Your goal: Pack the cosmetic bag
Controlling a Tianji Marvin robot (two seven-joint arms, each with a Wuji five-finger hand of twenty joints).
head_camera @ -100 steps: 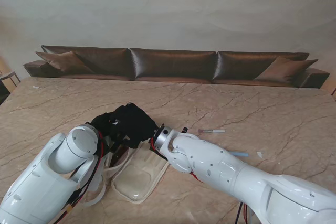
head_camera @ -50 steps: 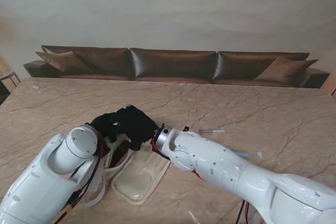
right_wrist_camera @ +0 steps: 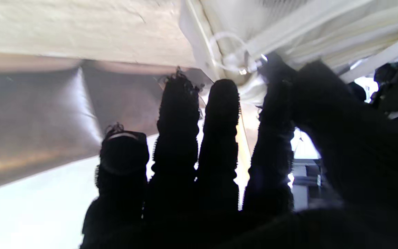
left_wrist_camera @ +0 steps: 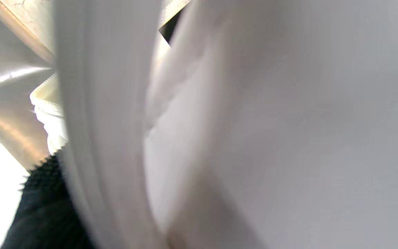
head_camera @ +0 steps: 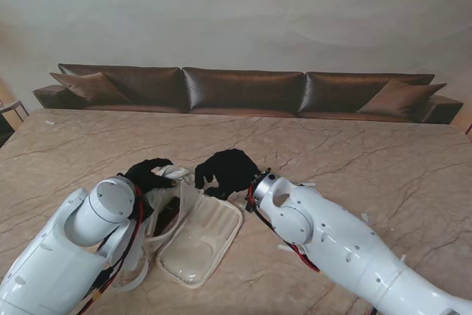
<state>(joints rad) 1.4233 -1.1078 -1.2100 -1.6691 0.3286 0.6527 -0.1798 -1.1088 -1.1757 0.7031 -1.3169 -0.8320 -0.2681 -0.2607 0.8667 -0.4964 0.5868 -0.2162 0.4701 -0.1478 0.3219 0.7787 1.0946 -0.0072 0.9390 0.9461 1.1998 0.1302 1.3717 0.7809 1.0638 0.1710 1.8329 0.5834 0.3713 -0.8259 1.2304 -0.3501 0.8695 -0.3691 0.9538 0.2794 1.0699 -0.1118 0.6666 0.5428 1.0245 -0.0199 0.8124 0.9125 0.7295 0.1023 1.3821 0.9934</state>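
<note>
Cosmetics bag (head_camera: 198, 235) lies open beside the left arm; left hand (head_camera: 150, 175) pinches its flap, right hand (head_camera: 226, 171) hovers empty, fingers spread. Risk: flap slipping, mouth collapsing.

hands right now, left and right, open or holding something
Left hand: shut on the rim of the cream fabric cosmetics bag.
Right hand: open, fingers apart, holding nothing.
</note>
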